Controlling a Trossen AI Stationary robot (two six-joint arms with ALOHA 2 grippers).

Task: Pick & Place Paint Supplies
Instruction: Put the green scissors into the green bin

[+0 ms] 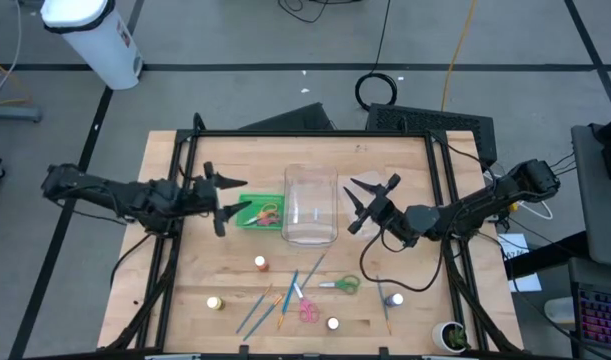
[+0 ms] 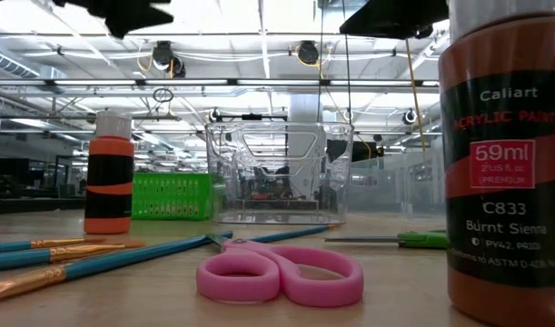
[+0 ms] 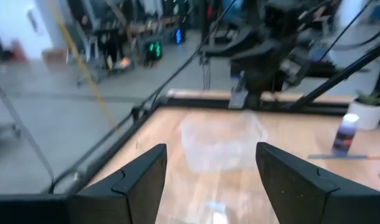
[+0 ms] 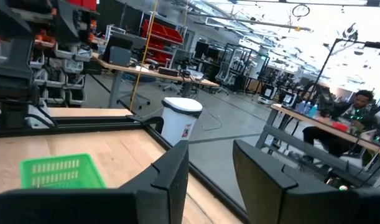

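**High view: both claws open above the bins**

Near the front of the worktop (image 1: 185, 290) lie paint bottles (image 1: 260, 263), brushes (image 1: 285, 295) and scissors (image 1: 307, 310). Farther back, the left claw (image 1: 223, 200) hangs open, empty, beside the green basket (image 1: 257, 212); the right claw (image 1: 370, 203), open and empty, flanks the clear bin (image 1: 310, 205).

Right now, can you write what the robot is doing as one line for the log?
left gripper: jaws open, empty, above green basket | right gripper: jaws open, empty, beside clear bin | scissors, brushes, bottles: on table
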